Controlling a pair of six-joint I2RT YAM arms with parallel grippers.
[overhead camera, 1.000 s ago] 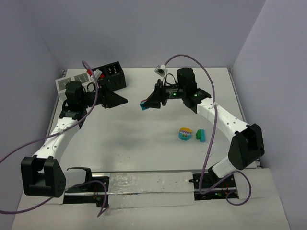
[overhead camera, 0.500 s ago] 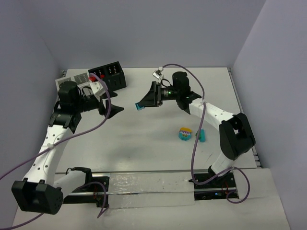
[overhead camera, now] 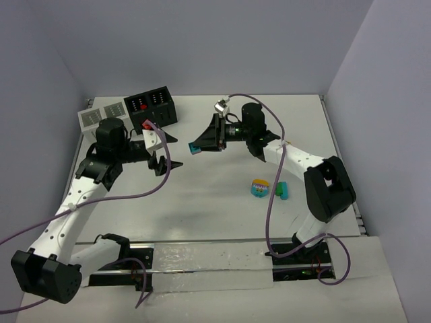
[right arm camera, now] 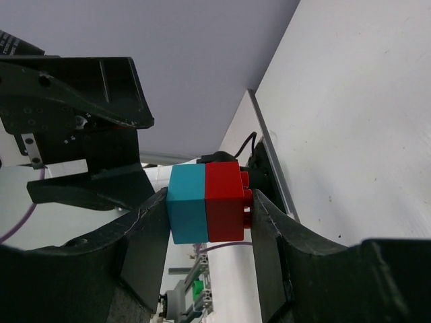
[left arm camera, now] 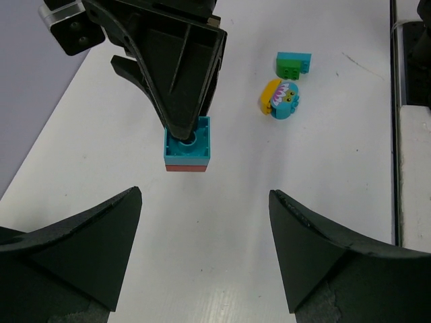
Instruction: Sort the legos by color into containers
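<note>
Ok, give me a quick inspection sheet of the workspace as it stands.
Surface: white table, no spills seen.
Job's things: teal-and-red brick stack in right gripper; cyan-and-yellow rounded piece and green-and-teal brick loose on table; black container and white container far left.
Clutter: nothing seen.
Grippers: left gripper open, empty, facing the stack; right gripper shut on the stack, off the table.
Cables: purple cables loop off both arms; right one crosses between the loose pieces in top view.
Surroundings: plain lilac walls on three sides.

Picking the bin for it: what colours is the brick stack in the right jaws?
The brick stack is teal and red; clearest in right wrist view.
</note>
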